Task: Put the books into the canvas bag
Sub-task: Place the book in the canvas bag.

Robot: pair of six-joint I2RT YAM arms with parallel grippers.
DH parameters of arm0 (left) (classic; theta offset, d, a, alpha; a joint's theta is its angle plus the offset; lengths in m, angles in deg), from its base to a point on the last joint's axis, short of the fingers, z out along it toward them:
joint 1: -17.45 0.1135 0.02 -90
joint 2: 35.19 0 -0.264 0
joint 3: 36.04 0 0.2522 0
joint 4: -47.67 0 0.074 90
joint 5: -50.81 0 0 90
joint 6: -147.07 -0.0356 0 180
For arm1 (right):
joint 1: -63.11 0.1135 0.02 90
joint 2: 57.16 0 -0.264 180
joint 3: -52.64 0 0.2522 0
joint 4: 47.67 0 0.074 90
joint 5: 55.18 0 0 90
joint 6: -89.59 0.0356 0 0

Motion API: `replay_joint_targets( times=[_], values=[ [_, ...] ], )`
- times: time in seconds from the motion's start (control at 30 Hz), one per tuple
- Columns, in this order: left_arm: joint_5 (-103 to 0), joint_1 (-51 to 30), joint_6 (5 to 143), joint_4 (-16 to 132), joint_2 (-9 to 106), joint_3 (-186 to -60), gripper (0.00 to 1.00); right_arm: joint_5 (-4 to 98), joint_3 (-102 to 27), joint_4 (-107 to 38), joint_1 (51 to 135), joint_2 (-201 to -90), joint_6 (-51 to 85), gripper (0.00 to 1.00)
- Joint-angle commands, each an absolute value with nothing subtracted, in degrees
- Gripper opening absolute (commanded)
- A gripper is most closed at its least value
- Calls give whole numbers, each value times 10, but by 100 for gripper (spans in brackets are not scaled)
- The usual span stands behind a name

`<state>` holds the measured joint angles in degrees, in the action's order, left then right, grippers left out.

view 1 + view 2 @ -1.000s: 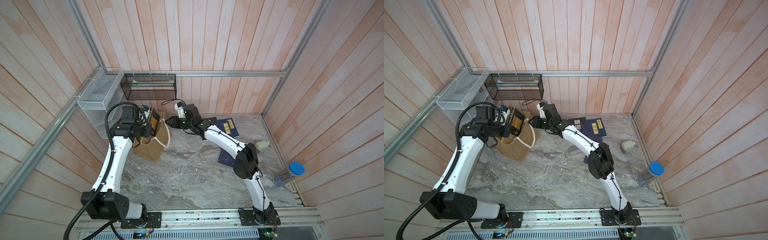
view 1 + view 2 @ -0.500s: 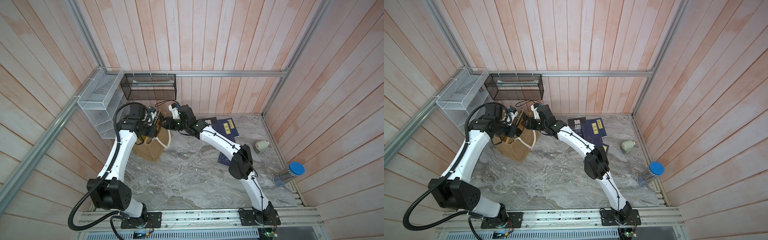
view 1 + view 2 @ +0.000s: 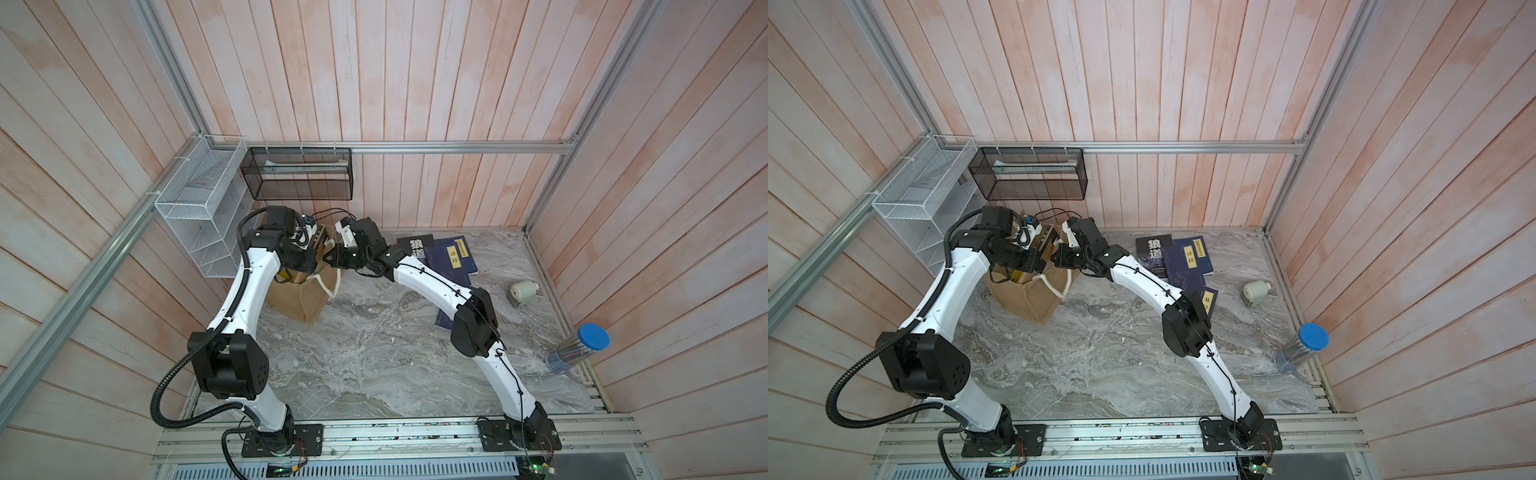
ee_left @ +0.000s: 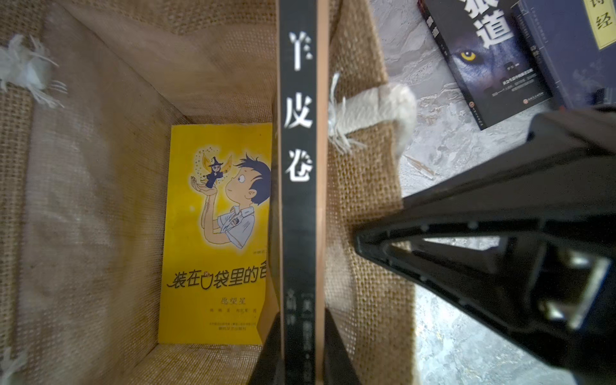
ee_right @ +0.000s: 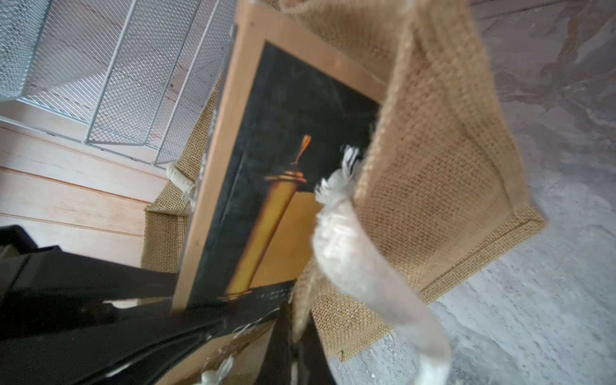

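The tan canvas bag (image 3: pixel 299 299) (image 3: pixel 1034 299) stands at the back left of the marble table. My left gripper (image 4: pixel 301 333) is shut on a brown-and-black book (image 4: pixel 300 150), held spine up, partly inside the bag's mouth. A yellow cartoon book (image 4: pixel 216 233) lies on the bag's bottom. My right gripper (image 5: pixel 295 333) is shut on the bag's rim (image 5: pixel 433 166) beside a white rope handle (image 5: pixel 360 260). In both top views a black book (image 3: pixel 415 247) and navy books (image 3: pixel 451 257) (image 3: pixel 1208 301) lie on the table to the right.
A white mesh basket (image 3: pixel 199 216) and a black mesh basket (image 3: pixel 297 174) hang on the back walls close to the bag. A white roll (image 3: pixel 523 291) and a clear tube with a blue cap (image 3: pixel 582 349) sit along the right edge.
My right gripper has moved left to the bag's rim and closed on it. The left arm has shifted the held book a little over the bag's mouth.
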<state>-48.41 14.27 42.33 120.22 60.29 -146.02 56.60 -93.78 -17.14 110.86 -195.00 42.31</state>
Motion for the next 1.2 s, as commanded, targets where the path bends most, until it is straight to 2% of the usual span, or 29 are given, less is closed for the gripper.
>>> replay_joint_targets(
  times=[0.0,0.2,0.33,0.73,0.87,0.97,1.17],
  values=[
    [-529,142,433,1199,611,-1485,0,563,-954,-145,1096,-1942,388,0],
    [-549,142,473,1237,641,-1517,0,567,-952,-102,1059,-1912,353,0],
    [-597,142,505,1258,662,-1547,0,565,-950,-82,1045,-1892,335,0],
    [-645,165,561,1218,694,-1524,1,557,-928,-77,1033,-1858,318,0],
    [-625,174,543,1215,715,-1527,10,562,-909,-89,1032,-1850,319,0],
    [-604,175,531,1205,721,-1537,28,562,-908,-90,1032,-1851,319,0],
    [-529,174,527,1179,703,-1560,41,564,-912,-93,1032,-1852,321,0]
  ],
)
